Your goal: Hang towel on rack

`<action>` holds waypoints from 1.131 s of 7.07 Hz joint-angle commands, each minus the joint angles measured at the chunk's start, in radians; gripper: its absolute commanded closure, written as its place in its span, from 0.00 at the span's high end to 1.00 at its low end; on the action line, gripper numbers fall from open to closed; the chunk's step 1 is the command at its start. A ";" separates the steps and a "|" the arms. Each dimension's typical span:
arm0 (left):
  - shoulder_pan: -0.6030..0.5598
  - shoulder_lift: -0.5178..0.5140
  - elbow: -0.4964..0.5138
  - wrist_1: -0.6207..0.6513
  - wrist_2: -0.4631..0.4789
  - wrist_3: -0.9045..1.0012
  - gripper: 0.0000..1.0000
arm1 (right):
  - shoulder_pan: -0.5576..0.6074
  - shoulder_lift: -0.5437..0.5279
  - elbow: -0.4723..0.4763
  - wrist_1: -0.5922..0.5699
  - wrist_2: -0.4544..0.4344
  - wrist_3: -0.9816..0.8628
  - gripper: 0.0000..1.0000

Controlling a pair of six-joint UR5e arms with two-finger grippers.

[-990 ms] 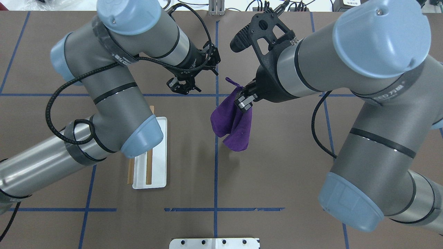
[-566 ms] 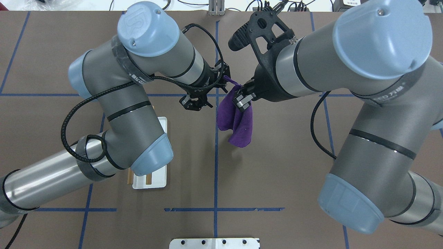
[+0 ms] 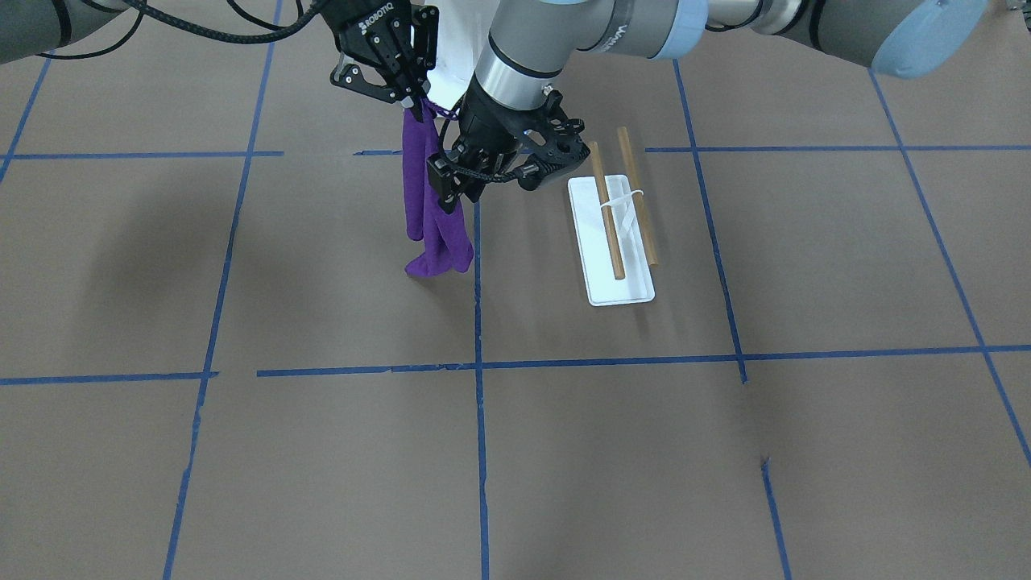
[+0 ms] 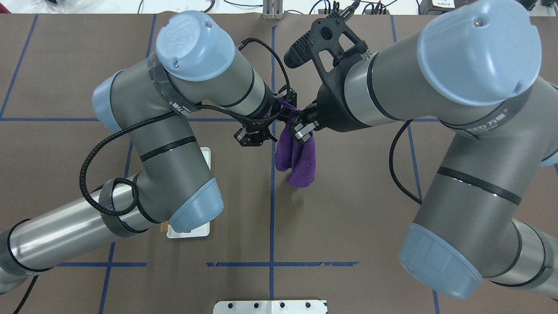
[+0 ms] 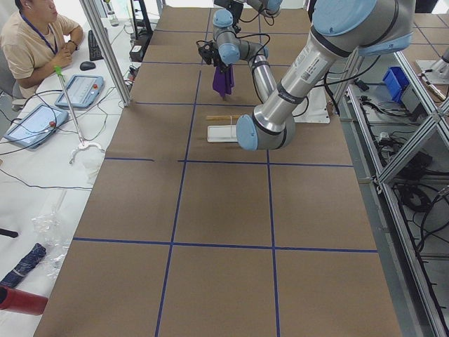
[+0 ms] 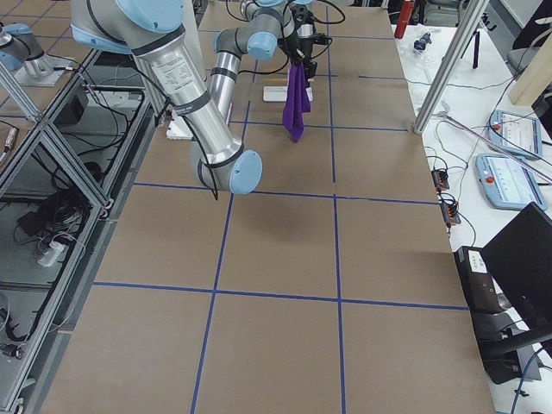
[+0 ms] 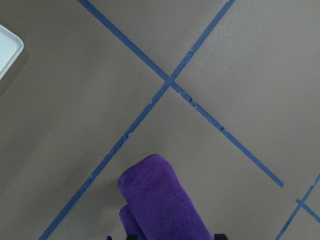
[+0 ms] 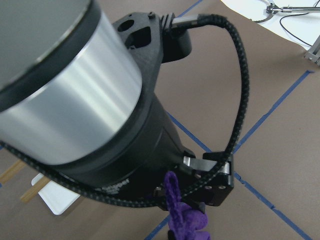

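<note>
The purple towel [image 4: 301,161] hangs folded from my right gripper [image 4: 304,129], which is shut on its top end above the table's middle; it also shows in the front view [image 3: 427,209]. My left gripper [image 3: 453,187] is open right beside the towel's middle. In the left wrist view the towel's lower folds [image 7: 160,200] lie just in front of the jaws. The rack [image 3: 610,242], a white base with two brown dowels [image 3: 606,211], stands on the table on my left. My left arm hides most of it from overhead [image 4: 205,158].
A white bolted pedestal [image 4: 270,306] sits at the table's near edge by my base. Blue tape lines [image 4: 272,226] cross the brown table cover. An operator [image 5: 35,42] sits beyond the table's far side with tablets.
My left arm has swung right, bringing its open gripper up against the hanging towel. The right gripper has kept its hold and shifted slightly; the towel hangs narrower.
</note>
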 commanded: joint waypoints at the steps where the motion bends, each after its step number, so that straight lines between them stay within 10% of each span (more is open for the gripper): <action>1: 0.005 0.003 -0.001 0.000 0.027 -0.018 0.26 | -0.001 0.002 0.000 0.000 0.000 0.000 0.00; 3: 0.009 0.009 -0.003 -0.003 0.049 -0.028 0.00 | -0.001 0.002 0.000 0.002 0.000 0.000 0.00; 6: 0.009 0.010 -0.007 -0.003 0.049 -0.020 0.00 | -0.001 0.002 0.000 0.002 0.000 -0.002 0.00; 7: 0.009 0.016 -0.009 -0.003 0.049 -0.015 0.00 | -0.004 0.000 -0.004 0.000 0.006 0.002 0.26; 8: 0.009 0.039 -0.036 -0.003 0.049 -0.006 0.00 | -0.015 0.000 -0.001 0.000 0.014 0.049 0.99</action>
